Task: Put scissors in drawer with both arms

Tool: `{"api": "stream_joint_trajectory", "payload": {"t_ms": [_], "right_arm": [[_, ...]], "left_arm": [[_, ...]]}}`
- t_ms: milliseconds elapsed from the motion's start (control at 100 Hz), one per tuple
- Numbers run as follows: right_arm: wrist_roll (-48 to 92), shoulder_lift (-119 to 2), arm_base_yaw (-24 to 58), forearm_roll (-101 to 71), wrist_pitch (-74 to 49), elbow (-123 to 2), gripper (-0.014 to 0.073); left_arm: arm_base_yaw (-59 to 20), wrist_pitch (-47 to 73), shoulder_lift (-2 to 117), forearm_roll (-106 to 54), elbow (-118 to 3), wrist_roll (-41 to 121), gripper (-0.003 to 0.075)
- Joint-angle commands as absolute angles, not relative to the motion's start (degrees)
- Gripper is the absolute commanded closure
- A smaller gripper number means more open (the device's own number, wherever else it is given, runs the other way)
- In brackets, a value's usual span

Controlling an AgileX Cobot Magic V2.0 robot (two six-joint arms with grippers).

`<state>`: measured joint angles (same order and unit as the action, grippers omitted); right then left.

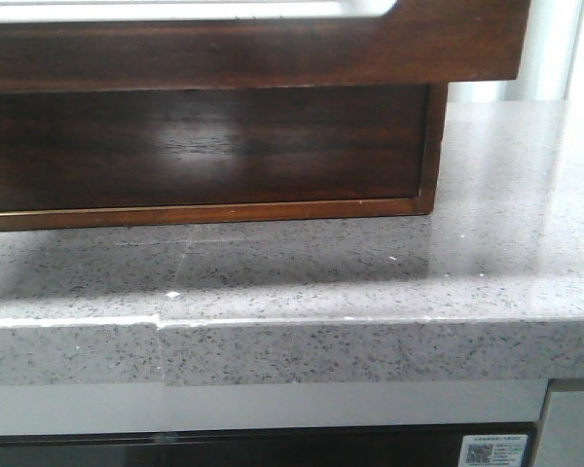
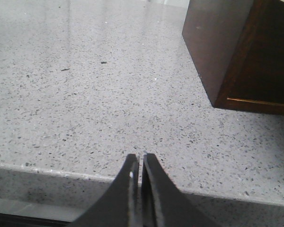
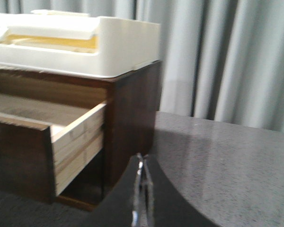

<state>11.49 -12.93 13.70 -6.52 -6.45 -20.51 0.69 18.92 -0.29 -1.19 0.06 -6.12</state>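
Observation:
The drawer [image 1: 253, 49] juts out toward me across the top of the front view, glossy dark brown with white along its top. In the right wrist view the drawer [image 3: 78, 142] stands pulled open, showing pale wood sides and a bare bit of floor. The scissors are out of view in every frame. My right gripper [image 3: 143, 158] is shut, beside the cabinet's corner and a little away from the open drawer. My left gripper [image 2: 141, 158] is shut over the counter's front edge, with nothing between its fingers. Neither gripper shows in the front view.
The dark wood cabinet [image 1: 204, 146] sits on a grey speckled counter [image 1: 370, 282]; its corner [image 2: 236, 52] lies ahead of the left gripper. A white tray-like box [image 3: 85, 47] rests on the cabinet. Grey curtains [image 3: 227, 61] hang behind. A dark appliance front with a label [image 1: 493, 450] is under the counter.

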Motion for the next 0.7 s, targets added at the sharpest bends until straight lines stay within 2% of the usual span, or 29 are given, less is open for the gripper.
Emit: {"api": "stream_joint_trajectory", "payload": {"t_ms": [0,330,470,690], "right_arm": [[9.97,-11.36,10.77,-5.64,-1.94,-21.23,0.0635],[4.53,1.39,2.61,-5.64,-0.36,-12.04,0.0635],[0.47,1.54,0.66,-5.24,1.44,-7.91,0.0635],[-0.47,1.54,0.38,-4.78,11.05,1.39,0.0635]], "left_arm": [[0.74,15.75,-1.92,-1.21,1.18,-6.78,0.0742],[0.74,15.75,-1.92,-1.21,1.18,-6.78,0.0742],[0.74,15.65,-1.82,-1.21,1.18,-6.78,0.0742],[0.74,15.65,-1.82,-1.21,1.18,-6.78,0.0742]]}}
